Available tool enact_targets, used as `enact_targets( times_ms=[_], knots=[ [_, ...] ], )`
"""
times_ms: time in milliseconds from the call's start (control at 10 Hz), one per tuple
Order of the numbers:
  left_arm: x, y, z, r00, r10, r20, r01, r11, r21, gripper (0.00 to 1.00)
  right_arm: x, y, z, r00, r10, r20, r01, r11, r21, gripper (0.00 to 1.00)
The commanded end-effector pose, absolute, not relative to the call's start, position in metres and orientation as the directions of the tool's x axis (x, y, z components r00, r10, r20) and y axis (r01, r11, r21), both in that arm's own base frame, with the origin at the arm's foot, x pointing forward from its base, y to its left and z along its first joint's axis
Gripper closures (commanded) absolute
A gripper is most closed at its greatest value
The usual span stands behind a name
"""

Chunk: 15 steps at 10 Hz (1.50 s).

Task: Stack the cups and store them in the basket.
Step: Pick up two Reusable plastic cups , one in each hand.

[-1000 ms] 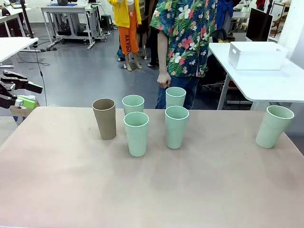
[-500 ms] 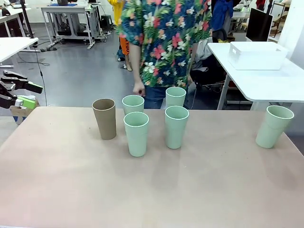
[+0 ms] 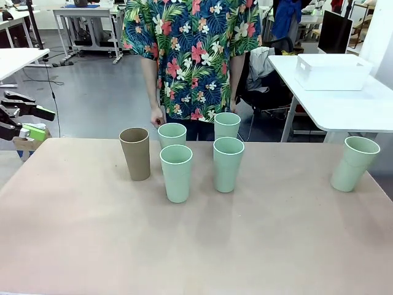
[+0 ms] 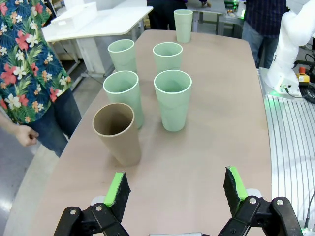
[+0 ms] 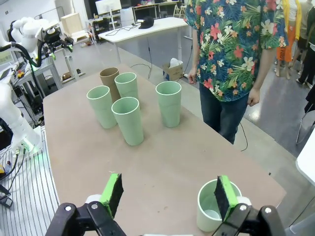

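Several cups stand upright on the tan table: a tan-brown cup [image 3: 135, 153] at the left of a cluster of mint green cups [image 3: 176, 173], and one green cup [image 3: 354, 163] apart near the right edge. The white basket [image 3: 331, 72] sits on a separate white table at the back right. My left gripper [image 4: 176, 189] is open and empty, hovering short of the brown cup [image 4: 117, 133]; it sits off the table's left edge [image 3: 43, 123]. My right gripper [image 5: 169, 194] is open and empty, the lone green cup [image 5: 216, 206] just beyond its right finger.
A person in a floral shirt [image 3: 187, 55] stands at the table's far edge behind the cluster, one hand [image 3: 158, 115] hanging close to the back cups. The near half of the table [image 3: 196, 246] is bare. White tables stand to the left and right.
The person has walked to the left behind the table and now stands behind the cup cluster. Neither the cups nor my left gripper have moved.
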<state>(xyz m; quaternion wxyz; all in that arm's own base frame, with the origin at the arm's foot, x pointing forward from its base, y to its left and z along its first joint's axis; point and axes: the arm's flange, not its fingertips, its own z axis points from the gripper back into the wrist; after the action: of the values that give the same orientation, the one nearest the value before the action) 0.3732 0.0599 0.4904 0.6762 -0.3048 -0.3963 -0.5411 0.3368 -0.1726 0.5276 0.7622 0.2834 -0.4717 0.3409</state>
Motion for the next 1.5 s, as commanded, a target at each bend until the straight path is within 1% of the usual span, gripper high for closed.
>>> enact_targets(
  times_ms=[0,1400],
  knots=[
    [0.3734,0.0628,0.4932,0.096,-0.48,0.872,0.975,0.222,0.015,0.0,0.3398,-0.1736,0.529,0.289,0.247,0.925,-0.794,0.601,0.087,0.0],
    [0.3734,0.0628,0.4932,0.096,-0.48,0.872,0.975,0.222,0.015,0.0,0.3398,-0.1736,0.529,0.289,0.247,0.925,-0.794,0.601,0.087,0.0]
  ],
)
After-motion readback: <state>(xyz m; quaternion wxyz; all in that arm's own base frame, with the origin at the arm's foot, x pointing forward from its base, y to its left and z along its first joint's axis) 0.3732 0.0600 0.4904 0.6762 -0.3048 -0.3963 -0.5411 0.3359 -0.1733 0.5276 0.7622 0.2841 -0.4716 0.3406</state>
